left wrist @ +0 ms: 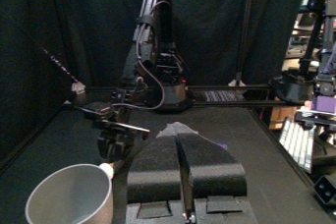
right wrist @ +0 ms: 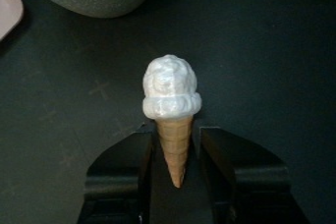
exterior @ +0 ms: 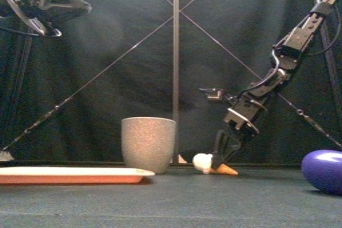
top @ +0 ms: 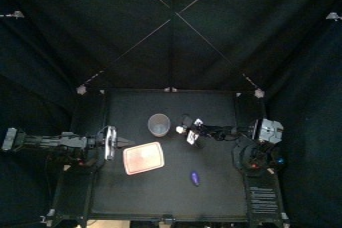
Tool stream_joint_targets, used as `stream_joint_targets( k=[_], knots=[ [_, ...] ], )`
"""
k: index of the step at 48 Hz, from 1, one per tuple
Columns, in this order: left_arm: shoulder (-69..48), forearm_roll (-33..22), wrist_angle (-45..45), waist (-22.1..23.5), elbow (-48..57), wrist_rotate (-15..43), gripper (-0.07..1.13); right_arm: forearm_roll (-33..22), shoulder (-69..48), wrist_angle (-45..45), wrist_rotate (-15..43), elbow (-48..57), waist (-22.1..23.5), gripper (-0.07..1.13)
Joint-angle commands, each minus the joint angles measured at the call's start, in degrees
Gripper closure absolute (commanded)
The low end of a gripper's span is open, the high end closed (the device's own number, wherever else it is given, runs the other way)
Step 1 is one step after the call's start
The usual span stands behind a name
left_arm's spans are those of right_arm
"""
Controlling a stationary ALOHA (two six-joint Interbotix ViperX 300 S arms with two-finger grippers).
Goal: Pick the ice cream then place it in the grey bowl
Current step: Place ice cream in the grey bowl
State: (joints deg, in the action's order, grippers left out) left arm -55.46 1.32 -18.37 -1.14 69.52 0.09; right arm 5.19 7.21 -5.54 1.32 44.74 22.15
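Right arm: reaches in from the right of the top view toward the table's middle. The right gripper (exterior: 223, 155) is down at table level, just right of the cup (exterior: 148, 144).

Ice cream (right wrist: 171, 105): white scoop on an orange cone. In the front view it lies low at the table surface, scoop toward the cup and cone tip pointing to the frame's right. It is near the cup but not touching it, and it is outside the cup. In the right wrist view the cone's narrow end sits between the two jaws, scoop pointing away from the gripper.

Right jaws: apart, one on each side of the cone. A thin dark strip shows between each jaw and the cone, so no clamping is seen.

Left arm: at the left of the table in the top view, raised to the upper left in the front view. The left gripper (left wrist: 184, 161) has its jaws together, holding nothing.

Cup: grey, speckled, upright, at centre in the top view. Its inside is visible.

Tray (top: 144, 157): pink, flat, lower left of the cup in the top view, bare.

Purple toy (exterior: 325, 170): lower right in the front view, well apart from the ice cream.
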Motion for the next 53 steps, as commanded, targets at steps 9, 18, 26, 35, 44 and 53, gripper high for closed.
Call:
stream_joint_targets(
  k=[9,18,26,35,44,53],
  knots=[
    [0.2,0.2,-0.2,-0.1,-0.8,0.1,1.09,0.0,-5.3,-0.2,-0.1,-1.8,-0.4,0.47],
    [0.2,0.2,-0.1,-0.1,-0.7,0.1,1.09,-0.1,-14.6,1.6,-0.1,-4.3,-2.3,0.47],
    [0.2,0.2,-0.1,-0.1,-0.7,0.1,1.09,0.1,-18.7,1.8,0.0,-7.5,-4.4,0.47],
    [0.2,0.2,-0.1,0.0,-0.6,0.1,1.09,-0.2,-14.4,1.3,-0.4,-12.6,-7.6,0.47],
    [0.2,0.2,-0.1,-0.1,-0.6,0.1,1.09,-2.4,-7.6,-1.0,-0.4,-18.3,-7.6,0.47],
    [0.1,0.1,-0.1,-0.1,-0.6,0.1,1.09,-4.1,-3.3,-1.7,-0.2,-21.6,-7.3,0.43]
  ],
)
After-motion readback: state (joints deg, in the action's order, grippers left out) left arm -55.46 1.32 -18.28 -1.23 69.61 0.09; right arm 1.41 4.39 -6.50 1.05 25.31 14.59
